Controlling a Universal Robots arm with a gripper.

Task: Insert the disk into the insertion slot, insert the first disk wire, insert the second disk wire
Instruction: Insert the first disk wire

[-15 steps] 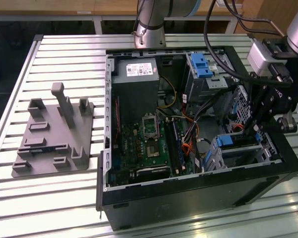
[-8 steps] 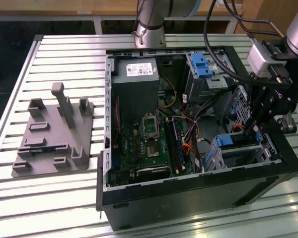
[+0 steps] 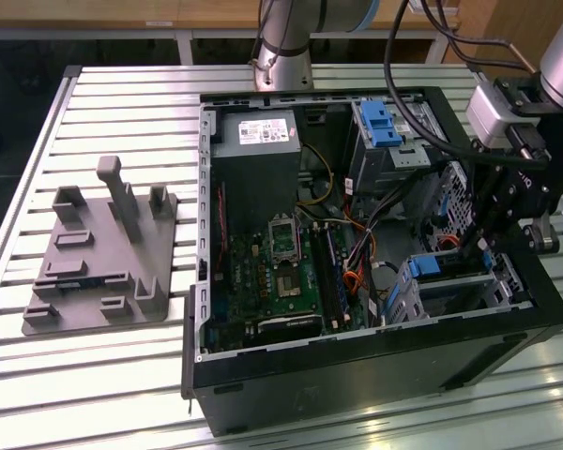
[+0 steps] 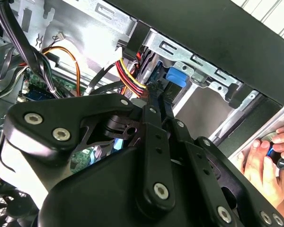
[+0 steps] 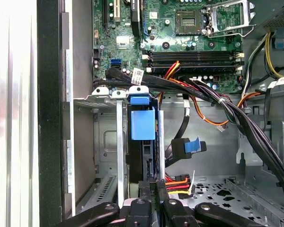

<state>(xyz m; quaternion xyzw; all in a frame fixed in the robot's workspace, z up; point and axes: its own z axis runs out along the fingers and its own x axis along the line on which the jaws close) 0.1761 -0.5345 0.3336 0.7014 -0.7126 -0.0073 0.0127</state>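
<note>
- The black two-finger gripper [image 5: 155, 189] reaches down into the corner of the case on the exterior view's right [image 3: 466, 253]. Its fingers are drawn close together with only a thin gap between them. Whether anything is pinched there cannot be told.
- In the second wrist view the fingertips [image 4: 156, 92] sit right at a small black connector [image 4: 153, 86] fed by red and yellow wires [image 4: 130, 75].
- Just beyond the fingertips is the flat hard disk in its bright blue plastic carrier [image 5: 143, 124]. It sits inside the grey perforated sheet-metal insertion slot [image 5: 119, 151], between the slot's upright rails, with the blue end showing [image 3: 424, 267].
- Beside the slot a black cable plug with a blue pull tab [image 5: 185, 146] hangs loose, apart from the disk.
- A bundle of red, orange and yellow wires [image 5: 177, 181] lies on the case floor near the gripper.
- Thick black cables [image 5: 217, 101] cross between the slot and the green motherboard [image 5: 180, 28].
- The taller metal bay with a blue latch [image 3: 380, 122] stands further back in the black computer case [image 3: 357, 375], next to the grey power supply box [image 3: 258, 169].
- A person's hand [image 4: 270, 161] rests outside the case wall.
- The case lies on a slatted metal table [image 3: 122, 94], with a grey moulded fixture plate [image 3: 103, 262] well apart on the exterior view's left.
</note>
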